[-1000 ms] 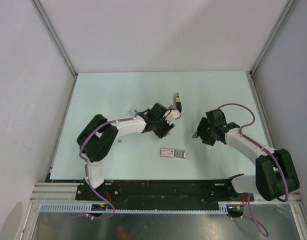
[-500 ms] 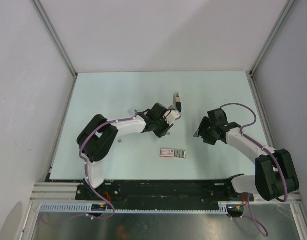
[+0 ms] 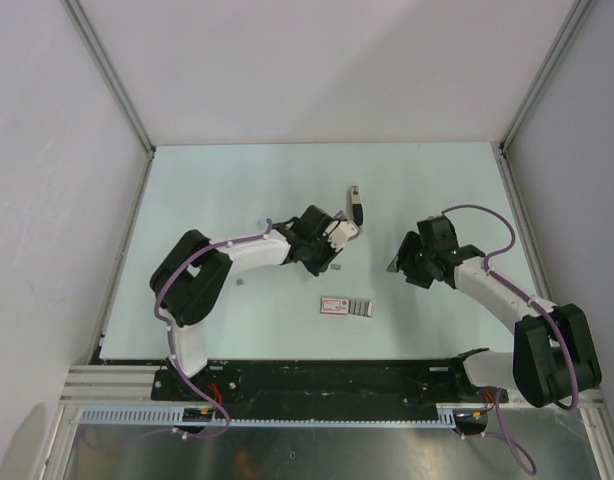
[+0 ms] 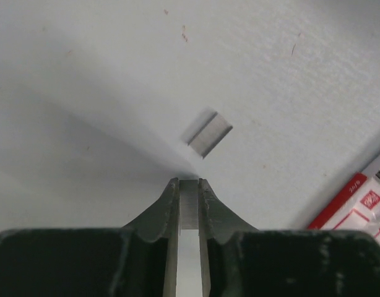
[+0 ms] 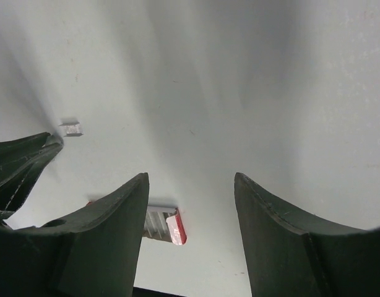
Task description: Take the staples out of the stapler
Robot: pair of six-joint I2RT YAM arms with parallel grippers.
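The stapler [image 3: 357, 205], black with a silver tip, lies on the table just beyond my left wrist; neither wrist view shows it. My left gripper [image 3: 327, 260] points down at the table, and in the left wrist view this gripper [image 4: 189, 182] is shut on a short grey strip of staples [image 4: 189, 204]. Another staple piece [image 4: 208, 133] lies on the table just ahead of its fingertips and also shows in the top view [image 3: 337, 267]. My right gripper [image 3: 397, 266] is open and empty, and in its own view this gripper [image 5: 190, 176] hovers over bare table.
A flat red-and-white box [image 3: 347, 307] lies in front of both grippers and shows in the left wrist view [image 4: 357, 198] and the right wrist view [image 5: 166, 226]. A small grey piece [image 3: 242, 283] lies near the left arm's elbow. White walls enclose the table.
Both arms have shifted only slightly; the left gripper has crept a little to the left. The stapler, the box and the loose staple pieces have not moved.
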